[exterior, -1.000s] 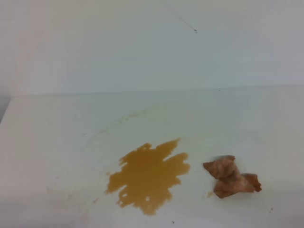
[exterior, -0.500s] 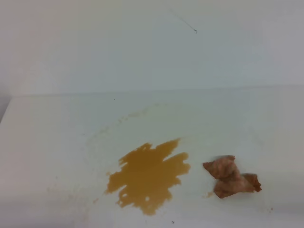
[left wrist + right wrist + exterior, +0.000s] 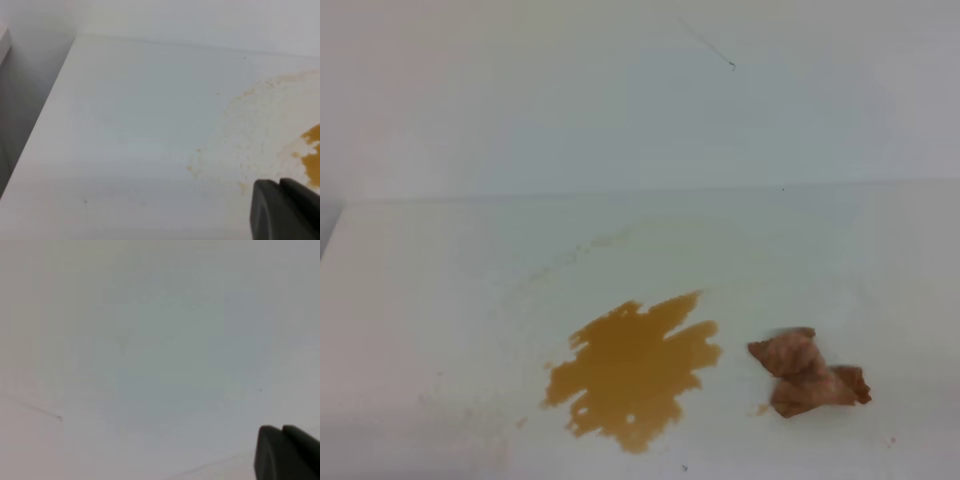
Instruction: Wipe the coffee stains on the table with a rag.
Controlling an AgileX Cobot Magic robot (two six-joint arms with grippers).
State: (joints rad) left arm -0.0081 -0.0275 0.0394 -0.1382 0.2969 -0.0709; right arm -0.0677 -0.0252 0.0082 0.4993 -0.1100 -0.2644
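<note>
Beside the coffee stains (image 3: 632,376), the rag (image 3: 809,372) lies crumpled, folds indistinct.

rag (image 3: 808,375): 1 | coffee stains (image 3: 632,370): 1 patch | table (image 3: 420,300): 1

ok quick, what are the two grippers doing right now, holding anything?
Left gripper: only a dark corner shows; open or shut cannot be told; nothing seen held.
Right gripper: shut, empty, facing blank white surface.

Exterior high view: soft, even, diffuse lighting with mild overall blur; the table (image 3: 440,300) shows a faint grey shadow band along its near edge and no glare. Left wrist view: slightly hazy, darker at the left margin. Right wrist view: dim, grey, low in contrast, largely featureless.
</note>
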